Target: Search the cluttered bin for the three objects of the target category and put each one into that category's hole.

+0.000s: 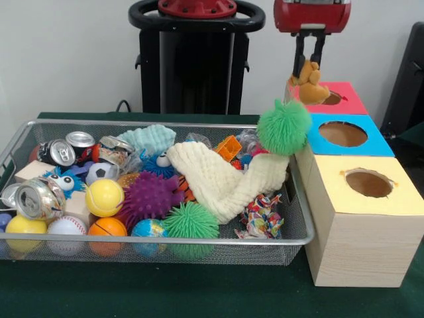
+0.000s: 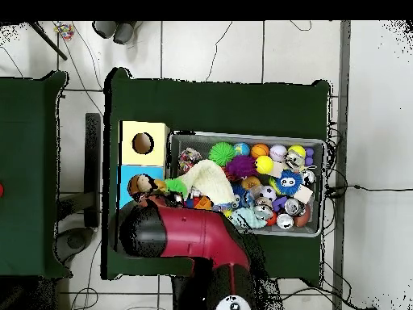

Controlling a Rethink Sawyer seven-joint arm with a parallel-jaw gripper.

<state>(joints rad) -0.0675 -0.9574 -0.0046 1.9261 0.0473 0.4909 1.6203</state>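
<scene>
The jaws are clenched on a tan plush toy (image 1: 310, 85), hanging at the upper right of the front view, over the inner edge of the blue hole box. The mesh bin (image 1: 159, 244) of clutter fills the left on the green tabletop (image 1: 199, 291).

You've got the gripper (image 1: 309, 63) at one o'clock, closed on a tan plush toy (image 1: 310, 84) hanging above the blue box's inner edge. Below the toy sit the blue box (image 1: 344, 134) and yellow box (image 1: 368, 184), each with a round hole. A green spiky ball (image 1: 283, 126) hangs from the toy at the wire basket (image 1: 165, 242) rim, beside a cream cloth (image 1: 222, 180).
</scene>
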